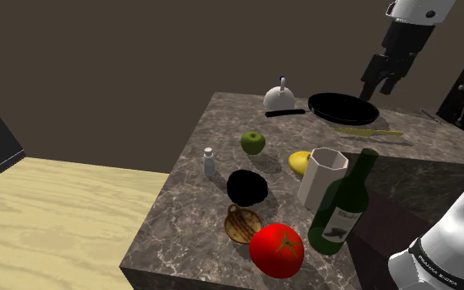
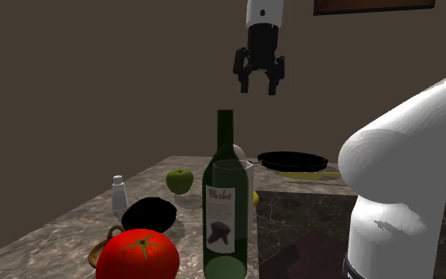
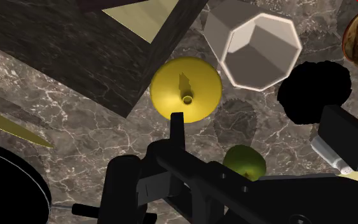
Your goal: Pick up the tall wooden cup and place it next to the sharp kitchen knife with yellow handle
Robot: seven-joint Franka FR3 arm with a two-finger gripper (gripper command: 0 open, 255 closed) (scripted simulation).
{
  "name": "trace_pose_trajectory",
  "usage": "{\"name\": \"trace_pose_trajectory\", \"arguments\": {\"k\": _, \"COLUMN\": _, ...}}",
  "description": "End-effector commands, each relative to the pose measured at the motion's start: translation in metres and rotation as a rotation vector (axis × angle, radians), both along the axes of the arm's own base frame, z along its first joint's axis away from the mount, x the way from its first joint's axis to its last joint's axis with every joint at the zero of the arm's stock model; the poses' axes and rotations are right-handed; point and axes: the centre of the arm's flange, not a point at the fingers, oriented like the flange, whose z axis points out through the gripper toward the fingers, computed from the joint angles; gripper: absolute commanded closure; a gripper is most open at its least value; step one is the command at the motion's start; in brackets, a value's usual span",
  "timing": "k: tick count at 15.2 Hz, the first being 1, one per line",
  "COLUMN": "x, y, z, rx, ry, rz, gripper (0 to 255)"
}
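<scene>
The tall cup [image 1: 327, 176] is pale and eight-sided and stands upright on the dark marble counter [image 1: 190, 235], right beside a green wine bottle [image 1: 343, 206]. In the wrist view the cup's [image 3: 260, 51] open mouth faces the camera. The yellowish knife [image 1: 370, 131] lies flat at the far side of the counter, just in front of a black pan [image 1: 343, 107]. My black gripper [image 1: 382, 86] hangs high above the counter, open, with nothing between its fingers. In the second exterior view the gripper [image 2: 259, 83] is well above the bottle [image 2: 226, 198].
Around the cup lie a yellow lid, a green apple [image 1: 253, 142], a black lump [image 1: 248, 187], a brown jug [image 1: 242, 222], a big tomato [image 1: 277, 250] and a small shaker [image 1: 209, 162]. A white kettle [image 1: 281, 96] stands by the pan. Wooden floor [image 1: 57, 214] lies beyond the counter's edge.
</scene>
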Motion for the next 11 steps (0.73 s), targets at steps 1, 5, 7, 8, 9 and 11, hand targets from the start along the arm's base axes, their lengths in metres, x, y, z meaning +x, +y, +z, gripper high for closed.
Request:
{"name": "trace_pose_trajectory", "arguments": {"k": 1, "x": 0.000, "y": 0.000, "z": 0.000, "rx": 0.000, "ry": 0.000, "rz": 0.000, "gripper": 0}}
{"name": "trace_pose_trajectory", "arguments": {"k": 5, "x": 0.003, "y": 0.007, "z": -0.052, "rx": -0.005, "ry": -0.010, "rz": 0.009, "gripper": 0}}
{"name": "trace_pose_trajectory", "arguments": {"k": 7, "x": 0.004, "y": 0.010, "z": -0.079, "rx": -0.008, "ry": -0.015, "rz": 0.014, "gripper": 0}}
{"name": "trace_pose_trajectory", "arguments": {"k": 8, "x": 0.005, "y": 0.012, "z": -0.092, "rx": -0.009, "ry": -0.017, "rz": 0.016, "gripper": 0}}
{"name": "trace_pose_trajectory", "arguments": {"k": 9, "x": 0.006, "y": 0.013, "z": -0.105, "rx": -0.011, "ry": -0.020, "rz": 0.018, "gripper": 0}}
{"name": "trace_pose_trajectory", "arguments": {"k": 11, "x": 0.008, "y": 0.016, "z": -0.131, "rx": -0.013, "ry": -0.025, "rz": 0.023, "gripper": 0}}
